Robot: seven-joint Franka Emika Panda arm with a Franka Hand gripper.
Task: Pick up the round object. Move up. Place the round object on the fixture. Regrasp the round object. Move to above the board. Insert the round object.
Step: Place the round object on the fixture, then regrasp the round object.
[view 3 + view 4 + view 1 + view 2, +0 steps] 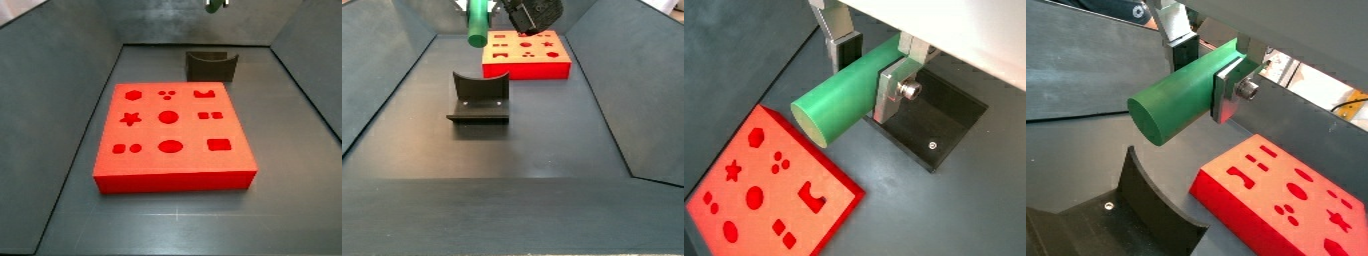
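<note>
**Peg held aloft, fixture not yet reached**

Slippage is my main worry: the smooth green cylindrical peg (842, 98) is clamped near one end, so most of its length juts out unsupported, and I judge it could pivot between the pads during the move down. A tilted peg would likely strike the rim of the U-shaped notch in the small dark grey-black fixture block (478, 98) rather than settle in it.

The gripper (871, 66) is closed on the peg; in both wrist views the flat silver fingers (1229, 88) press its sides, and the peg lies lengthwise between them, its free flat end pointing away from the jaws.

In a side view the peg (476, 22) hangs at the upper left of the frame, well above the floor, the fixture below and apart from it. The large flat bright red board (171, 133) with shaped cut-outs lies mid-frame, untouched.
</note>
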